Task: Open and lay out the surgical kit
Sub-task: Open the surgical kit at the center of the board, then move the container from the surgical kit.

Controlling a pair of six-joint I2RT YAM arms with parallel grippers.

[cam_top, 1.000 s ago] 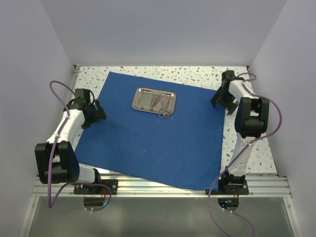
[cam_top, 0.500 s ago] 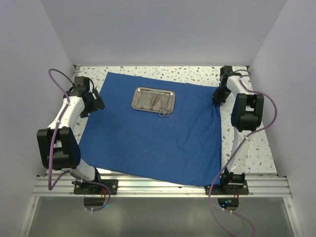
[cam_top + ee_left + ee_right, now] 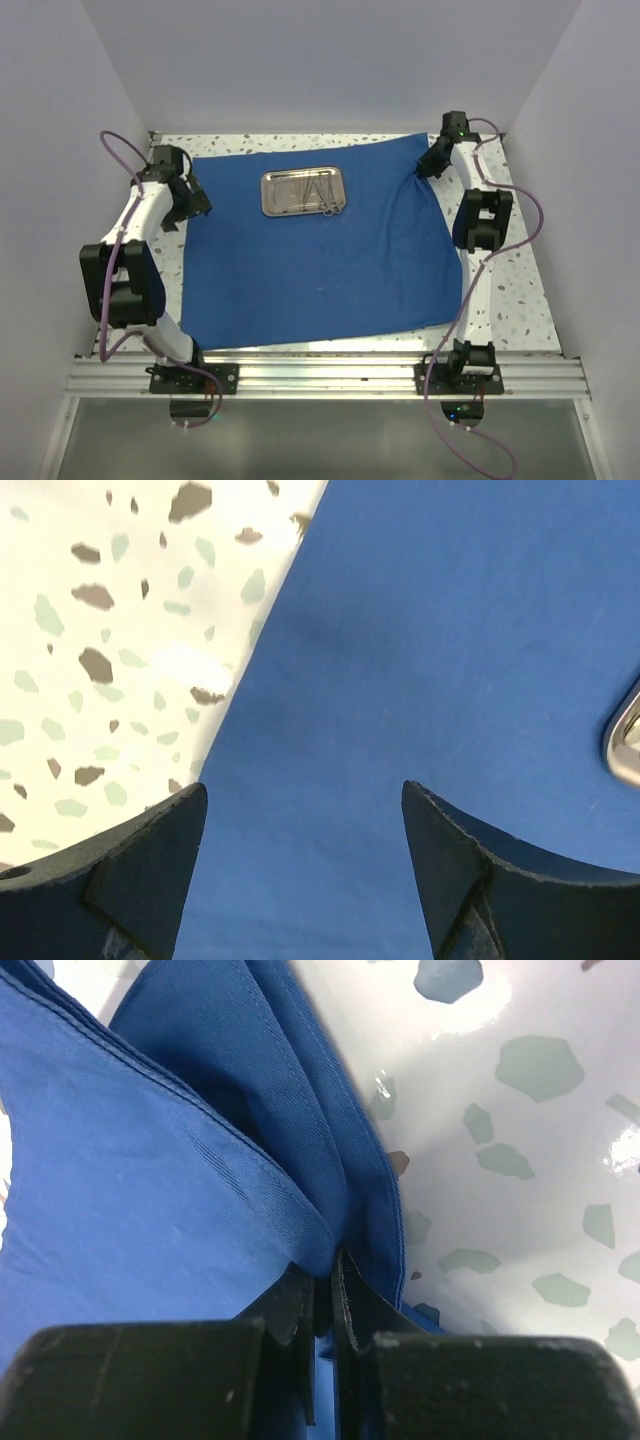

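- Pulled back on its right side over the past second, the blue cloth wrap has turned on the speckled table. Its far right corner is drawn into folds.
- At that corner the right gripper has clamped down. The wrist view shows bunched blue fabric pinched between its closed jaws, just above the tabletop.
- Carried along with the cloth, the steel tray sits on the sheet's far half, a little left of centre. Thin silver instruments lie inside it, too small to tell apart. The ring-handled scissors rest at its near right rim.
- Over the cloth's left edge hangs the left gripper, jaws spread wide and holding nothing. Its wrist camera shows the cloth's border and bare table between the fingers, with a sliver of the tray at the right.
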